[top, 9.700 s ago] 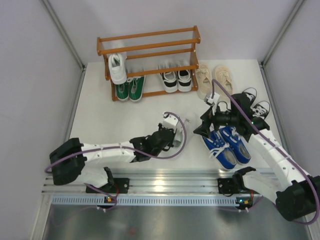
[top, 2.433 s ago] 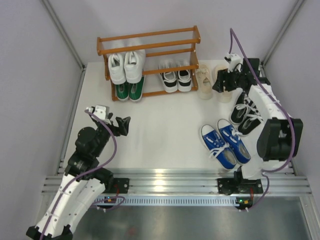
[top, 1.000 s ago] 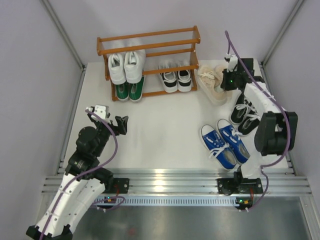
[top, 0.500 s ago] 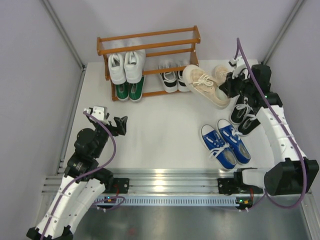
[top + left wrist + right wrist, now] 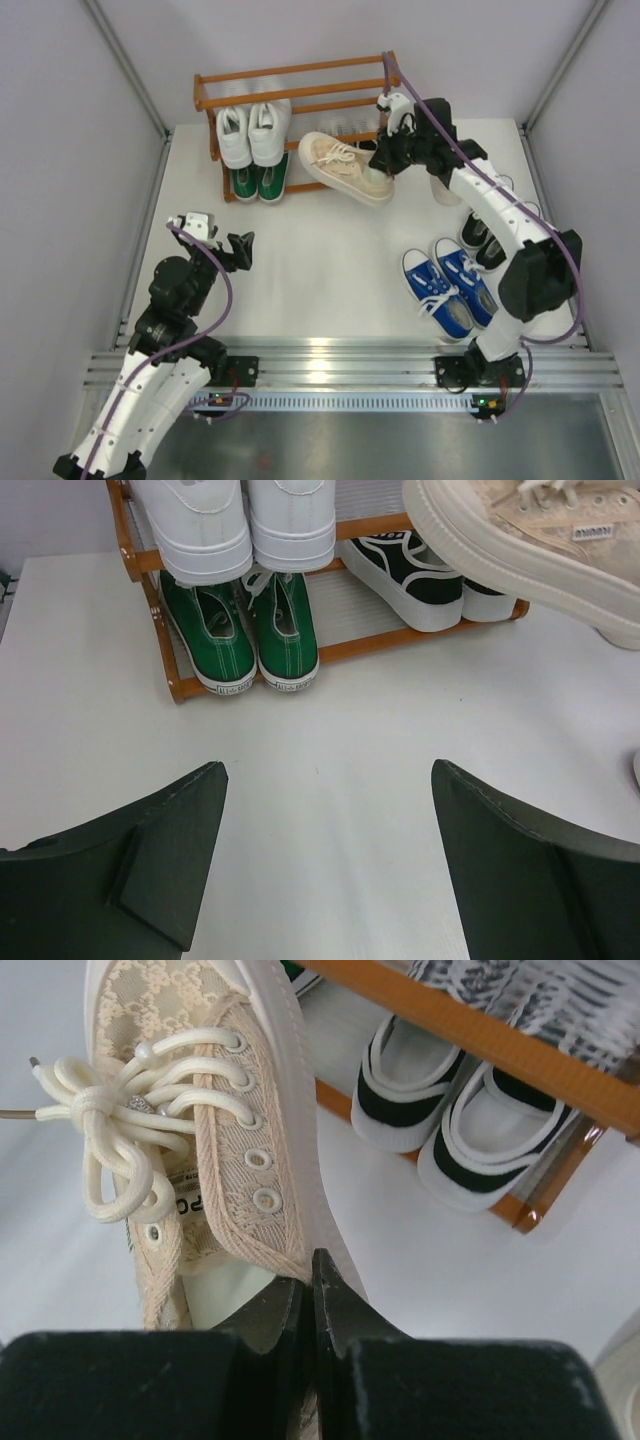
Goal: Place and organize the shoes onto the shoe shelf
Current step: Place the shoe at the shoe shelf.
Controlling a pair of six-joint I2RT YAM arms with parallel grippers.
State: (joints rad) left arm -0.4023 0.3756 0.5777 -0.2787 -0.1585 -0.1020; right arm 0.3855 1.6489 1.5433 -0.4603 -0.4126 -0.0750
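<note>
jaws of left gripper [image 5: 246,251] stand wide, nothing between. shoe shelf [image 5: 296,72]: white pair [image 5: 250,135] mid tier, green pair [image 5: 258,178] below. right gripper [image 5: 385,165] pinches collar of beige shoe [image 5: 345,168], held in front of shelf, covering most of black-and-white pair [image 5: 420,575]. black canvas pair [image 5: 480,245] partly behind r arm; blue pair [image 5: 452,290] on table, fully seen.

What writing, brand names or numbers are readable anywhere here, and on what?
"PO": on a label under the laces of the beige shoe, right wrist view; the rest is hidden.
Small tag on the same shoe, left wrist view: blurred, unreadable.
Heel tabs of the green shoes: too small to read.
Shoe shelf: no text visible.
</note>
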